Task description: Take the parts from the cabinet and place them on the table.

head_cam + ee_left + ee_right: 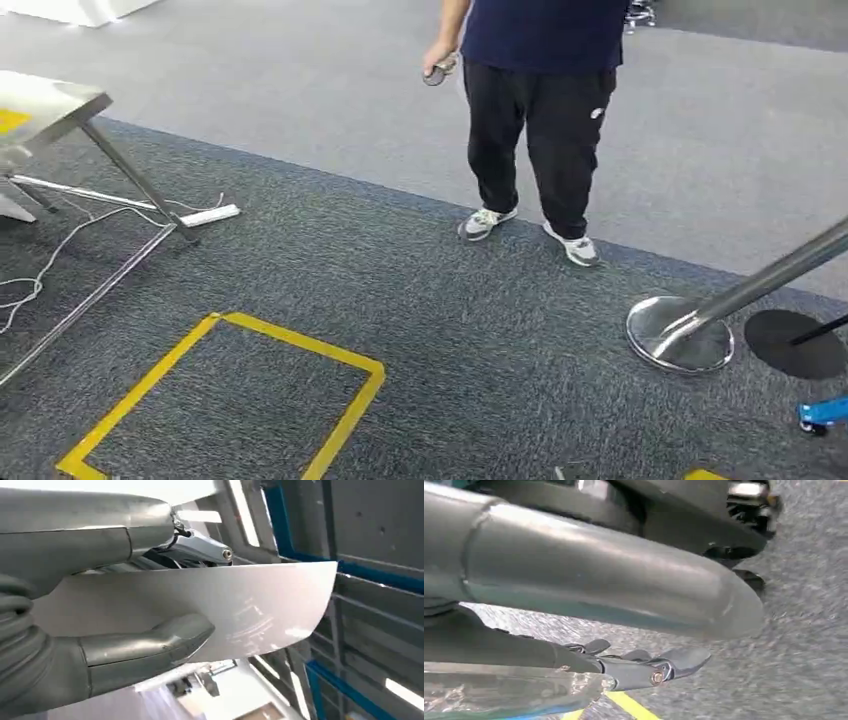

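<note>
left hand: the left hand (107, 605) gripped a thin pale sheet part (235, 612), thumb pressed on one face and fingers (200, 547) behind the other; the sheet stuck out well past the hand.
right hand: the right hand (614, 595) hung over the carpet; a clear glossy piece (509, 692) lay along its fingers, but i could not tell whether it was held or whether the fingers were closed.
floor marking: in the head view a yellow taped square (225, 400) lay on the dark carpet (480, 330) at about 7 o'clock, nearest the robot.
stanchion: a chrome post base (680, 335) sat at 4 o'clock, its pole slanting off to 3 o'clock.
bench: the steel bench (45, 105) showed a corner at 10 o'clock, its legs splayed, with white cables (50, 260) and a power strip (210, 215) on the floor beside it.
person: a person (540, 110) stood at 12 o'clock, farthest off, holding a small dark object in one hand.
stage: judged as carrying; the part was out of the cabinet and not yet on the bench.
risk: the sheet was held near one end, so a turn or a jolt could make it swing, slip or strike the bench edge. the cables and bench legs near 9 o'clock could catch a foot. the person stood close enough to the path to be brushed by the overhanging sheet.
</note>
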Robot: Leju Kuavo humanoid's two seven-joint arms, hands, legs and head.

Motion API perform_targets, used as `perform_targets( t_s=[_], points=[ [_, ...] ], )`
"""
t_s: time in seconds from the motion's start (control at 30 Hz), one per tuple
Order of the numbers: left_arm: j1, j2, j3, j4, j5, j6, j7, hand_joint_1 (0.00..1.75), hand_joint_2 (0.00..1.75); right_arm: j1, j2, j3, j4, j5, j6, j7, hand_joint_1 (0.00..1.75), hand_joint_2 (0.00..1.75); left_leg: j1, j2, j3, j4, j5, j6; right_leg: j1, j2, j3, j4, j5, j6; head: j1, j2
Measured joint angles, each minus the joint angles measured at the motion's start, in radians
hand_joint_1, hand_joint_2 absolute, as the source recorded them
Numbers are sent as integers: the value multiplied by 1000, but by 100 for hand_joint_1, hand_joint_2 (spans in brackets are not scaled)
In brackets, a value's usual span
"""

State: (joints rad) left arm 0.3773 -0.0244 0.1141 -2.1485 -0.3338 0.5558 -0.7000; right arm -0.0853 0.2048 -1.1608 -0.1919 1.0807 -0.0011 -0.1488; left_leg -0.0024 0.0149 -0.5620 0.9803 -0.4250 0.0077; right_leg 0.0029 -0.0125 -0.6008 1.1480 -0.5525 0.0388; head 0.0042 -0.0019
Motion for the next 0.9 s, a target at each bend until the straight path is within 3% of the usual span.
perform_targets(
  t_s=[0.07, 0.1, 0.13, 0.17, 0.23, 0.27, 0.33, 0.37, 0.47, 0.5, 0.6, 0.63, 0.67, 0.77, 0.9],
  points=[
    [0, 0, 0, 0, -1, 0, 0, 175, 175, 4, 0, 0, 0, 0, 0, 0, 0, 0, 0, -22, -2, 0, 0, 3, -2, 11, -79, 155, -62, 4, 1, 0],
    [1, 0, 0, 0, -1, 1, 0, 175, 175, 6, 0, 0, 0, 0, 0, 2, 0, 0, 0, -34, -2, 1, 0, 3, -2, 11, -99, 187, -65, 4, 0, 0],
    [1, -1, 0, 0, -1, 4, 0, 175, 175, 8, 0, 0, 0, 0, 0, 4, 0, 0, 1, -47, -1, 1, 0, 3, -2, 11, -100, 181, -51, 3, 0, 0],
    [2, -1, 0, 0, -1, 6, 0, 175, 175, 9, 0, 0, 0, 1, 0, 4, 0, 0, 2, -59, 0, 2, 0, 2, -4, 11, -79, 130, -11, 3, 1, 0],
    [3, -2, 0, 0, -1, 10, 0, 175, 175, 6, -1, 0, 0, 0, -2, 3, 0, 0, 8, -78, 3, 4, -2, -5, -10, 25, -2, -31, 75, 6, 1, 0],
    [3, -2, 0, 0, -1, 11, 0, 175, 175, 5, -1, 0, 0, 1, -3, 1, 0, 0, 8, -84, 2, 8, -4, -13, -17, 61, 30, -97, 80, 14, 1, 0],
    [3, -2, 1, 0, -1, 12, 0, 175, 175, 2, 1, 0, 0, 0, -3, -3, 0, 0, 3, -93, -8, 17, -5, -20, -19, 62, 37, -110, 79, -1, -2, 0],
    [4, -3, 0, 0, 0, 14, 0, 175, 175, 3, 2, 0, 0, -1, -3, -5, 0, 0, 3, -93, -9, 17, -1, -11, -20, 61, 35, -111, 82, 3, 0, 0],
    [-5, 0, -4, 1, -1, 18, 0, 175, 175, 4, 2, -3, 0, -13, -4, -18, 0, 0, 1, -92, -11, 11, 5, 26, -18, 63, 30, -111, 87, -4, -1, 0],
    [-11, 0, -6, 1, -2, 19, 0, 175, 175, 3, 2, -5, 0, -15, -4, -21, 0, 0, 1, -91, -10, 9, 5, 32, -17, 64, 29, -111, 87, -7, -1, 0],
    [-24, 1, -15, 2, -4, 21, 0, 175, 175, 3, 2, -6, 0, -18, -4, -24, 0, 0, 2, -91, -9, 5, 7, 31, -11, 64, 29, -111, 86, -16, 0, 0],
    [-24, 1, -18, 2, -4, 21, 0, 175, 175, 3, 2, -6, 0, -18, -3, -24, 0, 0, 3, -91, -9, 4, 8, 30, -10, 63, 28, -110, 86, -18, 0, 0],
    [-25, 1, -21, 2, -4, 22, 0, 175, 175, 3, 1, -7, 0, -18, -3, -24, 0, 0, 3, -91, -9, 2, 9, 20, -9, 63, 28, -110, 86, -22, 0, 0],
    [-33, 4, -31, 3, -6, 34, 0, 175, 175, 3, 1, -11, 0, -27, -3, -29, 0, 0, 10, -91, -9, -5, 12, -43, -7, 62, 25, -109, 86, -23, 0, 0],
    [-59, 14, -61, 14, -13, 55, 0, 175, 175, 2, 0, -21, 0, -29, 0, -28, 0, 0, 10, -91, -9, -5, 11, -43, -7, 61, 27, -110, 87, -24, 0, 0]
  ],
)
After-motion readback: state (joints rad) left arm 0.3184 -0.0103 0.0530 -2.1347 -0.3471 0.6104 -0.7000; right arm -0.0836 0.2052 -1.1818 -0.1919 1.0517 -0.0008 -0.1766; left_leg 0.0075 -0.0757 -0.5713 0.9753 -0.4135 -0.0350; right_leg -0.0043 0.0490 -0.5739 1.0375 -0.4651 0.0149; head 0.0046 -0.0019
